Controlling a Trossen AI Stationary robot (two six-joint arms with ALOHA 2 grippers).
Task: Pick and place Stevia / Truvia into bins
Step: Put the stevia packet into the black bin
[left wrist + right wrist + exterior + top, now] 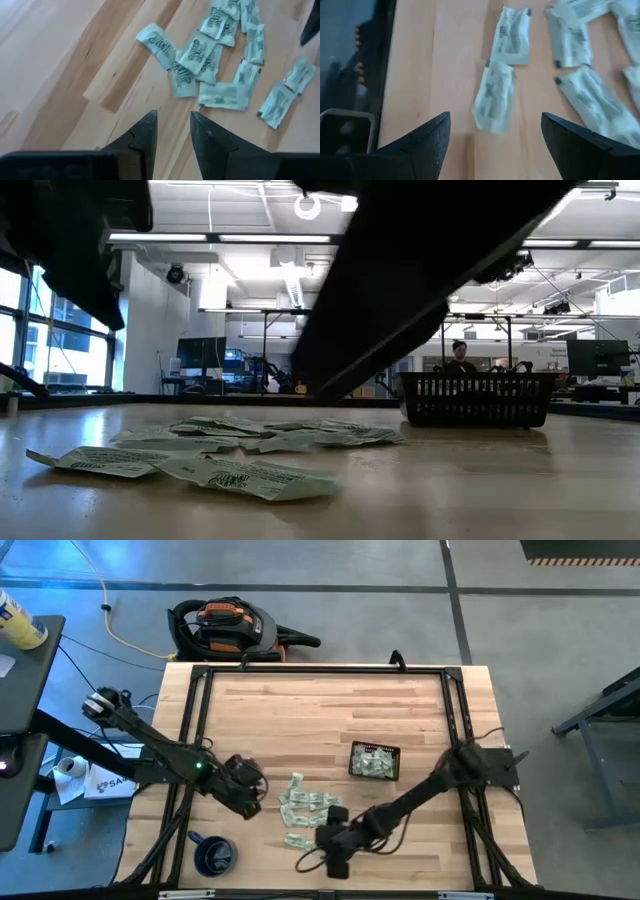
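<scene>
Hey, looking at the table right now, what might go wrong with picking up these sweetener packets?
The pale green and white paper sachets overlap in a loose pile, so one pinch might lift two. The left gripper and the open right gripper flank that same pile and might collide. Flat sachets on bare wood could slip from the fingers.

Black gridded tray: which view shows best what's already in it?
The high view: it looks straight down into the small black gridded tray and shows pale sachets inside. The low view shows only its side wall; neither wrist view shows it.
</scene>
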